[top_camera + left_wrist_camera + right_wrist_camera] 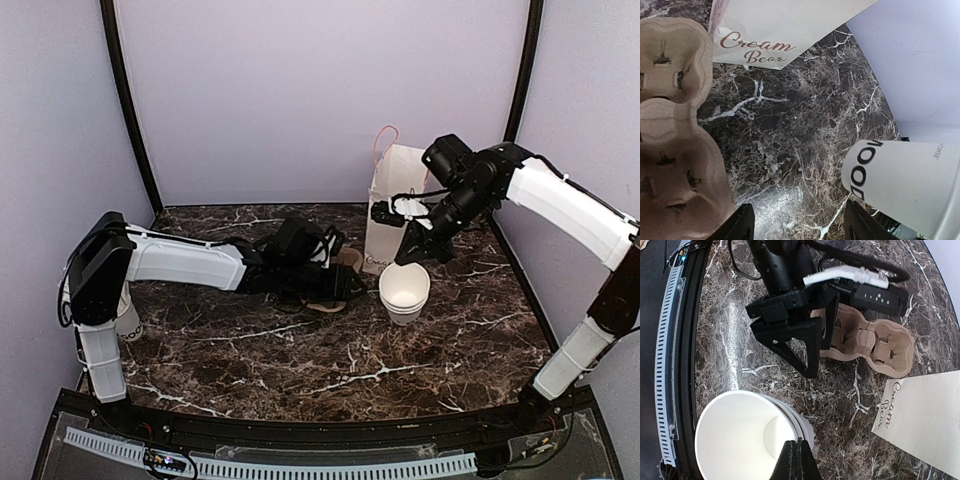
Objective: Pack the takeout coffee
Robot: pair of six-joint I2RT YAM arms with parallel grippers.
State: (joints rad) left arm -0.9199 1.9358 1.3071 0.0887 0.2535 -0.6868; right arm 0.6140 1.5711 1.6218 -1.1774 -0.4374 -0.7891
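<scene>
Takeout coffee not clearly in view; risk of grabbing lidless cup point(740, 435) instead. Left gripper point(800, 225) spread beside carrier point(670, 150), could snag it. Right gripper point(797, 460) fingers pressed together on rim of lidless cups

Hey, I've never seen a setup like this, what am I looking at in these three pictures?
Two robot arms stand at a marble table. One picture looks down from above; the other two come from cameras on each wrist. The left gripper is open and empty beside a cardboard cup carrier. The right gripper is shut on the rim of a stack of lidless white paper cups. A white paper bag printed "Cream Bear" stands at the back.
</scene>
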